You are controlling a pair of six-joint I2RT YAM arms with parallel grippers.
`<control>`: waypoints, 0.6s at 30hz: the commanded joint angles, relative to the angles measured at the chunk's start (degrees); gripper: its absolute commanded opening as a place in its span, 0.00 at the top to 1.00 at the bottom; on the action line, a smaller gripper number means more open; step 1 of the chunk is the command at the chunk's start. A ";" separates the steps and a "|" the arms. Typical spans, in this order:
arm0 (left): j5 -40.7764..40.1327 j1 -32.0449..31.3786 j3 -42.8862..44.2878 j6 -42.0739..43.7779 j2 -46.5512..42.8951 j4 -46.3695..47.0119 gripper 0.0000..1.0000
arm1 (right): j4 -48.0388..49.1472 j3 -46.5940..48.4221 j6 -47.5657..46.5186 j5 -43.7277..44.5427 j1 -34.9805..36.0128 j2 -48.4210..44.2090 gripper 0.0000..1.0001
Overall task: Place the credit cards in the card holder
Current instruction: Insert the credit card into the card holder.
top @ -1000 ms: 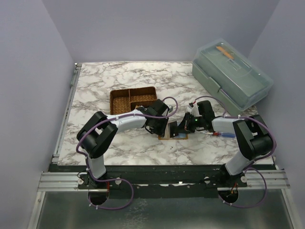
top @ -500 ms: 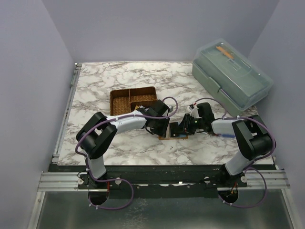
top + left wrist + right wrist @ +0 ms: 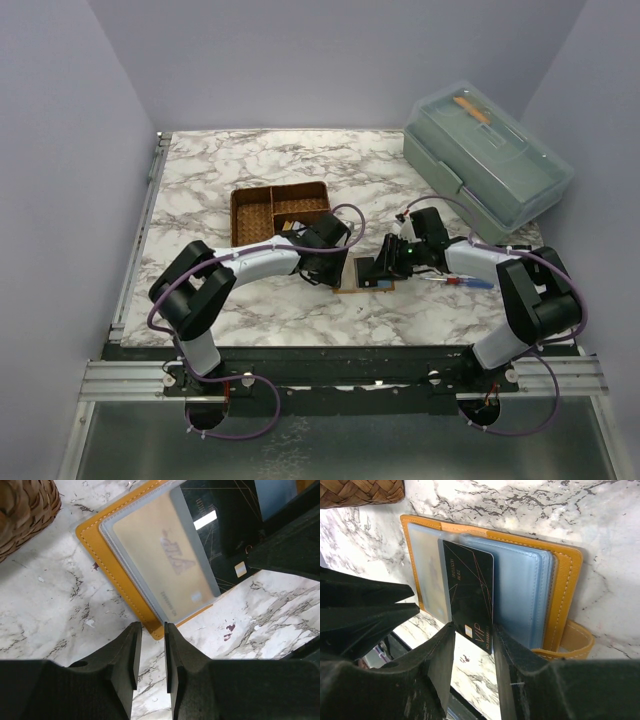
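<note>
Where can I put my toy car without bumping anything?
Bare marble lies left of the basket up to the table edge, and behind it toward the plastic box. The near strip by the arms is free too. Crowded: the middle, where the left gripper and right gripper meet over the wallet.

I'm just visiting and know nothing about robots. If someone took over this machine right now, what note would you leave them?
Left pincer: narrowly open, empty, near the card holder.
Right pincer: open, jaws astride the black card at its outer end.
Card holder: lying open on the table, near the woven basket.
Done: yellowish card sleeved; black card appears partly in.
To do: push the black card home; look for other loose cards.
</note>
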 commanded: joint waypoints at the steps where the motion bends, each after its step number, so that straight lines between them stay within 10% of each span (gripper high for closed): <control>1: -2.58 0.08 -0.25 -0.74 1.50 0.03 0.71 | -4.53 0.60 -3.50 4.81 0.64 1.02 0.61; 18: -2.79 0.18 -1.11 -1.87 -0.36 1.17 0.63 | 1.80 4.94 -1.60 5.11 8.86 5.26 0.65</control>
